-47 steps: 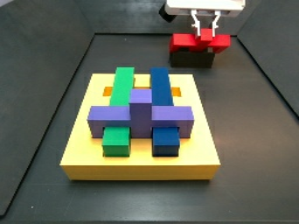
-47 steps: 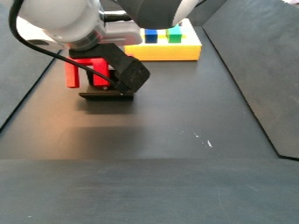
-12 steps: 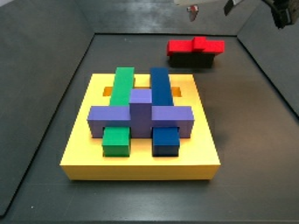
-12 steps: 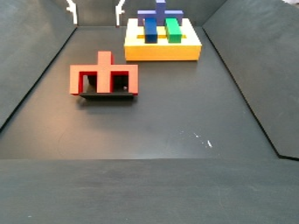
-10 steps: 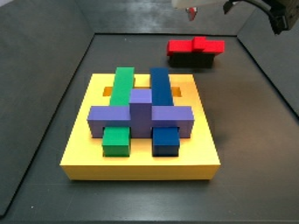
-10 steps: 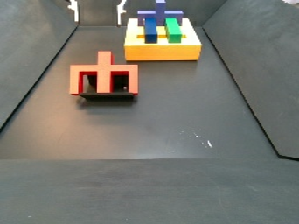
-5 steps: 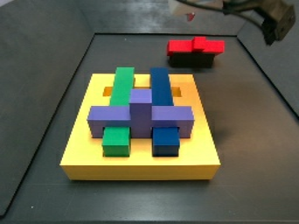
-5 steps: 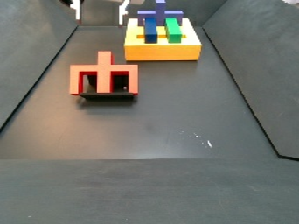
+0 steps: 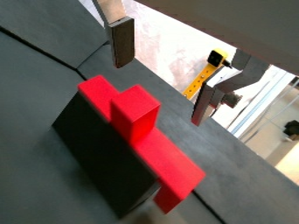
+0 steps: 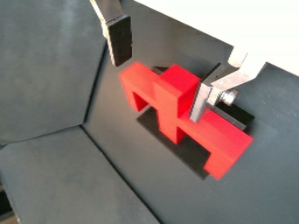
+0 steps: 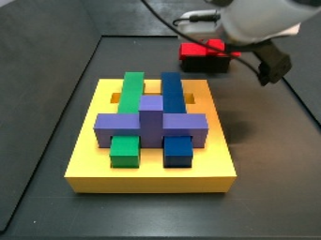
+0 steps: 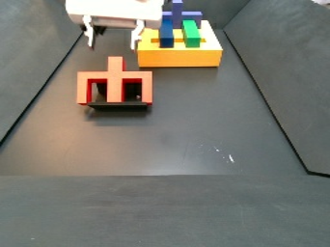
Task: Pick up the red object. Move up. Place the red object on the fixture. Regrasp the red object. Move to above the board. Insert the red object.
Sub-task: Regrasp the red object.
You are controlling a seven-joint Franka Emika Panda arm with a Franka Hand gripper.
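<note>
Red object resting on the fixture — bar laid across the recessed top, square stub raised at its middle, ends overhanging the dark block in both wrist views. Gripper hangs above and clear of it, nearer the board; the fingers are spread wide and hold nothing. In a wrist view the two plates straddle the stub, one to either side, with the bar's long axis running across the gap between them. Judged from this, the regrasp turns on a straight descent onto the stub — the jaws should then close along the bar's length. The purple cross block sits on the board, well apart.
</note>
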